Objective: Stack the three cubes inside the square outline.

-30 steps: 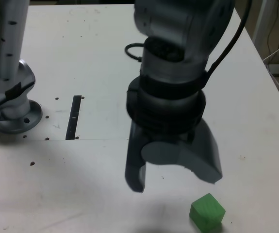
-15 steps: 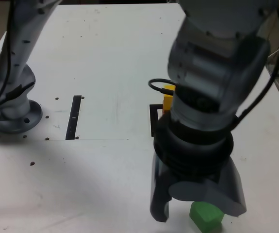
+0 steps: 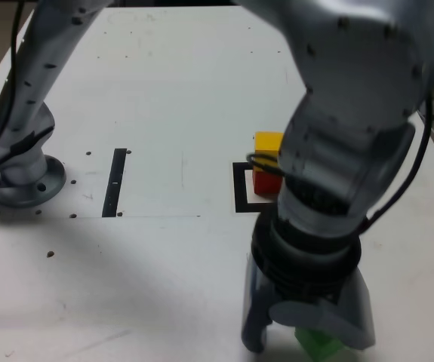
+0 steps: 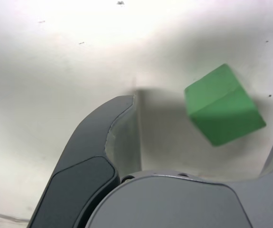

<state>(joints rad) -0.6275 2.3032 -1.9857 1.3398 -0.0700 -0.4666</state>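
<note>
Near the exterior view's bottom edge, right of centre, the fingers (image 3: 311, 332) hang low w/ tips pointing down at the counter (image 3: 149, 279), spread wide, nothing btwn them gripped. Arm (image 3: 345, 136) comes in from the top of the ext. view, leaning: upper part toward the view's right, wrist end lower & more toward the middle. Gripper's dark collar (image 3: 305, 245) sits just above the fingers, tilted a bit. A cable (image 3: 417, 166) loops down the arm's right side in that view.

Green cube (image 3: 318, 343) is on the counter, partly hidden behind the fingers in ext. view. Wrist view has it in the gap btwn the two fingers, out past the palm, turned at an angle to them, w/ counter visible btwn it & the nearer-seen dark finger, so no touch there; can't tell re the other one.

Yellow cube (image 3: 267, 142) sits on top of the red cube (image 3: 266, 183), both partly covered by a cable loop & the arm. Red is within the black square outline (image 3: 240, 188); outline's right part is hidden by the arm. Thin black bar (image 3: 114, 182) lies flat, well apart, toward the ext. view's left.
</note>
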